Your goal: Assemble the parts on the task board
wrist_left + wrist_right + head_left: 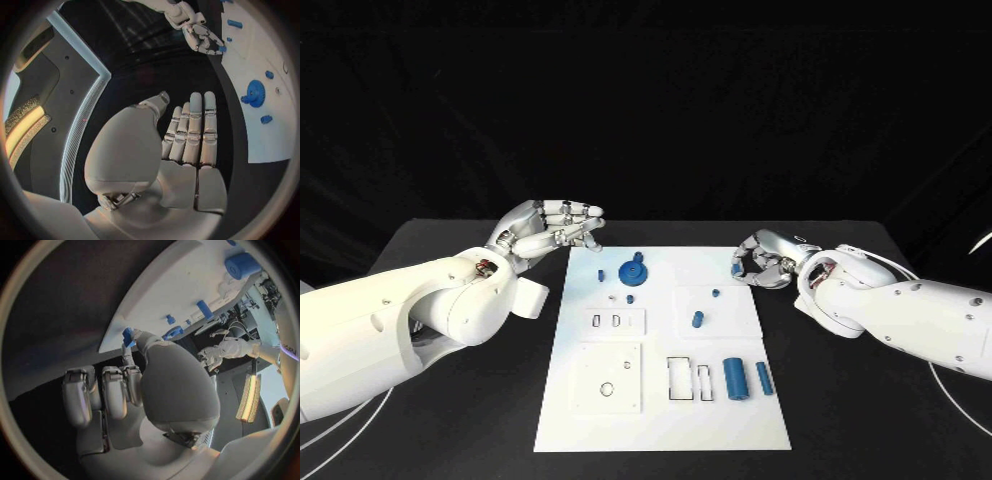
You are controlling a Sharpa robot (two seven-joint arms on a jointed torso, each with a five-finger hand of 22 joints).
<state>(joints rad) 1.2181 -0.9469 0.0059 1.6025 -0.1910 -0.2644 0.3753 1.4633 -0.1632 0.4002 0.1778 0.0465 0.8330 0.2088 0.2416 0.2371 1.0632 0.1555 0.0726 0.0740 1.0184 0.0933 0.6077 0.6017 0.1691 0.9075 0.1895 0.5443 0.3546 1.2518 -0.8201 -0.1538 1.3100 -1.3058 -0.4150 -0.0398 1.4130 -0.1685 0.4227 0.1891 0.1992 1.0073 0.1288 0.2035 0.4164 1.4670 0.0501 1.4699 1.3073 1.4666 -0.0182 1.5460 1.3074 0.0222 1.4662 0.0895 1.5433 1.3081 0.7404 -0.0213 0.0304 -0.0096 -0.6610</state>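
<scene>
- Blue small part (128, 335) sits pinched at the tips of the right hand (769, 262), at the task board's (661, 420) far right edge; the remaining fingers (103, 390) lie curled side by side.
- Left hand (553, 228) hovers off the board's far left corner, above the worktop (444, 250). It holds nothing; its fingers (194, 125) are partly curled toward the thumb.
- Blue gear (633, 270) stands near the board's far edge. Short pegs (697, 319) lie mid-board, and two blue cylinders (736, 378) lie by the empty slots (679, 378) on the near side.
- Risk: the pinch looks shallow, right at the tips. A tilt or a nudge against the board edge could twist the part free onto the black worktop.
- Risk: I cannot tell how the part is oriented in the pinch, so it may jam at its seat if presented skewed.
- Risk: a sweep across the board by the right hand could knock the gear or roll the loose pegs.
- Risk: the left hand is not bracing the board, so a firm push could slide the plate.
</scene>
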